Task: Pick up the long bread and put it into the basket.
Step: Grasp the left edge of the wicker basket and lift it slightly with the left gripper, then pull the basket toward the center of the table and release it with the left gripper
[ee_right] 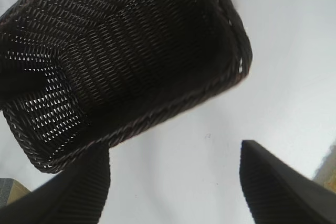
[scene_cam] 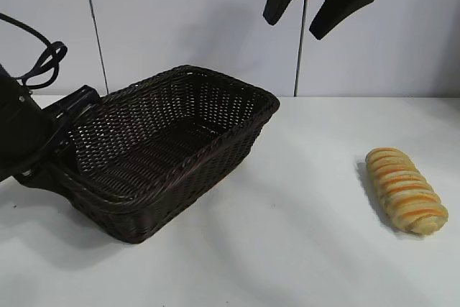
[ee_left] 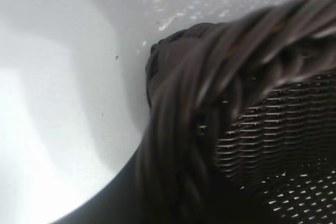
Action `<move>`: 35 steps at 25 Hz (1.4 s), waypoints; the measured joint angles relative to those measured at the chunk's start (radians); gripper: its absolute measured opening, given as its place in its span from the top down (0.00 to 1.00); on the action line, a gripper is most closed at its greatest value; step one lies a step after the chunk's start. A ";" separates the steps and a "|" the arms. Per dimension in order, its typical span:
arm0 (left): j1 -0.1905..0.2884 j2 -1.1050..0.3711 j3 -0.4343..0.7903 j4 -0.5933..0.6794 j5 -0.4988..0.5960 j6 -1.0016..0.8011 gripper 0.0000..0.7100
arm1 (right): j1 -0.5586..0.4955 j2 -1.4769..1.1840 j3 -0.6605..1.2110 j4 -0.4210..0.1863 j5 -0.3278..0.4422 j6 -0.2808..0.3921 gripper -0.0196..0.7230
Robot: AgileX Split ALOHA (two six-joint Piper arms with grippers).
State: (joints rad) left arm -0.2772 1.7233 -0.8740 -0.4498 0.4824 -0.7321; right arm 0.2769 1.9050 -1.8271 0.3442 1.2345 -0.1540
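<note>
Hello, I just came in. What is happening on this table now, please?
The left pincer is at the far-left rim of the large dark brown woven wicker basket, apparently gripping it. The right pincer hangs open high above the white table. The pale golden loaf with orange-brown stripes lies untouched on the table, right of the basket.

Basket (scene_cam: pixel 165 150) interior unobstructed from above. Left arm (scene_cam: pixel 29 131) crowds basket's left end. Open table (scene_cam: pixel 302 213) between basket and long bread (scene_cam: pixel 406 190).
</note>
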 joint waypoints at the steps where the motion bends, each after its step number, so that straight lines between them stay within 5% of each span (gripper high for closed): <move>1: 0.012 -0.010 0.000 -0.001 0.008 0.013 0.86 | 0.000 0.000 0.000 0.000 0.000 0.000 0.29; 8: 0.083 -0.068 -0.014 -0.002 0.095 0.100 0.86 | 0.000 0.000 0.000 0.000 0.000 0.000 0.29; 17: 0.095 -0.057 -0.157 0.013 0.231 0.303 0.86 | 0.000 0.000 0.000 0.000 0.000 0.000 0.29; 35: 0.095 0.281 -0.631 0.040 0.640 0.798 0.86 | 0.000 0.000 0.000 0.000 0.002 0.001 0.29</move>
State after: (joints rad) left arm -0.1821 2.0047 -1.5050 -0.4103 1.1222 0.0655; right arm 0.2769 1.9050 -1.8271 0.3442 1.2363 -0.1530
